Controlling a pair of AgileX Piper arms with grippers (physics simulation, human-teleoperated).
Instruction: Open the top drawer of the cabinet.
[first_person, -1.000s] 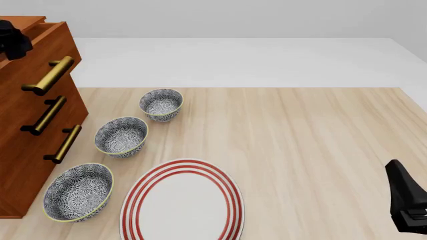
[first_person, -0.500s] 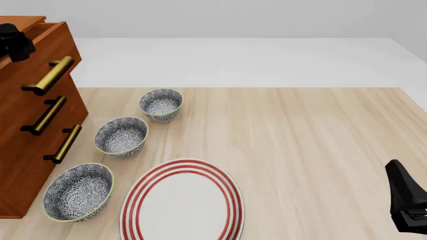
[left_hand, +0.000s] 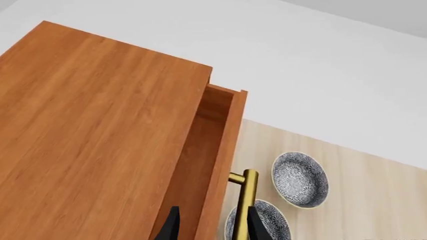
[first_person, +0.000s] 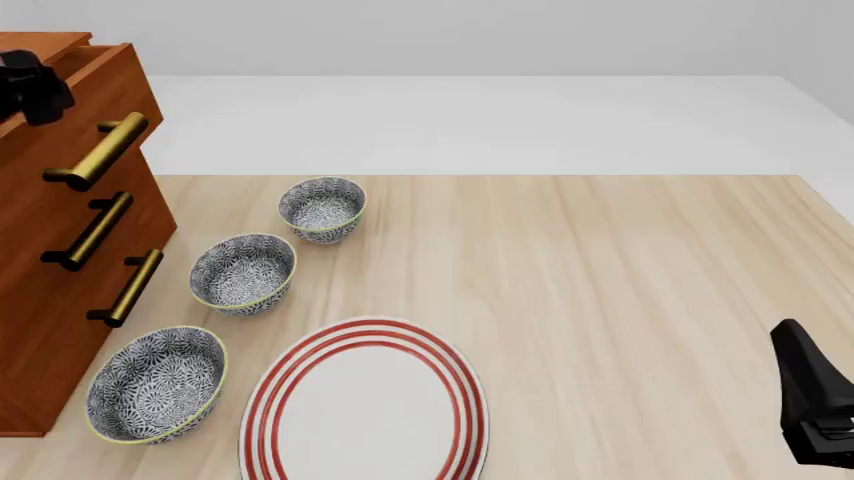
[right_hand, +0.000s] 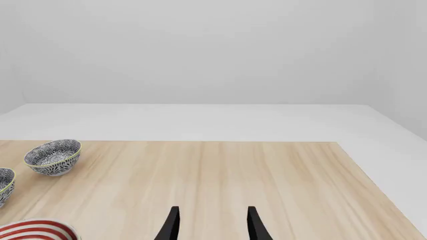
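The cabinet (first_person: 47, 330) stands at the table's left edge, reddish-brown with three brass handles. Its top drawer (first_person: 127, 80) stands pulled out a little; a gap shows behind its front panel (left_hand: 223, 150) in the left wrist view. My left gripper (first_person: 32, 88) sits above the drawer's top edge. In the left wrist view the left gripper (left_hand: 212, 229) is open, one finger over the gap and the other beyond the brass handle (left_hand: 245, 200), touching nothing that I can see. My right gripper (first_person: 817, 405) is open and empty at the near right, and shows in its wrist view (right_hand: 211, 225).
Three patterned bowls (first_person: 322, 207) (first_person: 242, 271) (first_person: 156, 382) stand in a row beside the cabinet. A red-striped plate (first_person: 363, 405) lies at the near edge. The two lower drawer handles (first_person: 94, 232) (first_person: 130, 288) stick out toward the bowls.
My left gripper has shifted very slightly over the drawer's top edge. The drawer and the right arm have not visibly moved.
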